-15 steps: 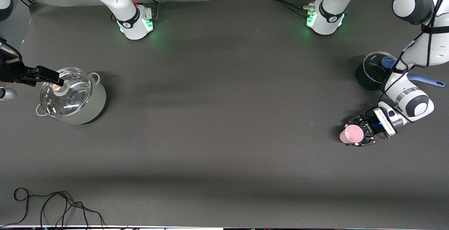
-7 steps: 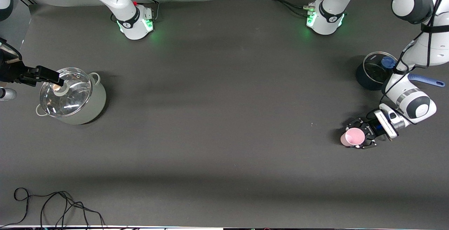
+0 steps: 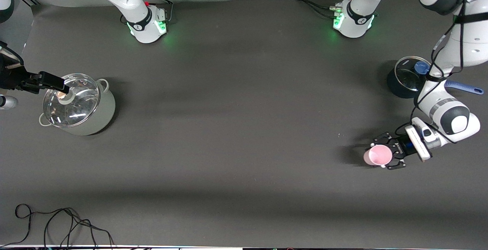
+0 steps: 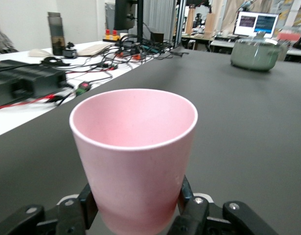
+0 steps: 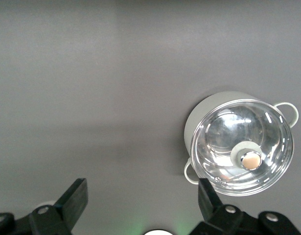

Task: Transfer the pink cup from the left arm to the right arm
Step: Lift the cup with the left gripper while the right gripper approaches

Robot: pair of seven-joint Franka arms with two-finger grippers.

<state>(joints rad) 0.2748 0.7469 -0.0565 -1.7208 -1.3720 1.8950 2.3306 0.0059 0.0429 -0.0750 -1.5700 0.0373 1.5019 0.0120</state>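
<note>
The pink cup (image 3: pixel 376 155) is upright, its open mouth up, in the grip of my left gripper (image 3: pixel 381 154), which is shut on its lower wall above the table at the left arm's end. In the left wrist view the cup (image 4: pixel 135 147) fills the middle, with black fingers (image 4: pixel 87 205) pressed against both sides near its base. My right gripper (image 3: pixel 61 86) waits at the right arm's end over the rim of a lidded pot, open and empty. The right wrist view shows its fingers (image 5: pixel 77 197) wide apart with only table between them.
A grey-green pot (image 3: pixel 82 107) with a glass lid stands below the right gripper, and shows as the pot (image 5: pixel 238 147) in the right wrist view. A dark pot (image 3: pixel 405 77) with a blue-knobbed lid and a blue handle (image 3: pixel 463 87) sits by the left arm. A black cable (image 3: pixel 57 223) lies by the near edge.
The left gripper has closed on the pink cup and lifted it, shifting slightly toward the front camera and the right arm's end. The right arm has not moved.
</note>
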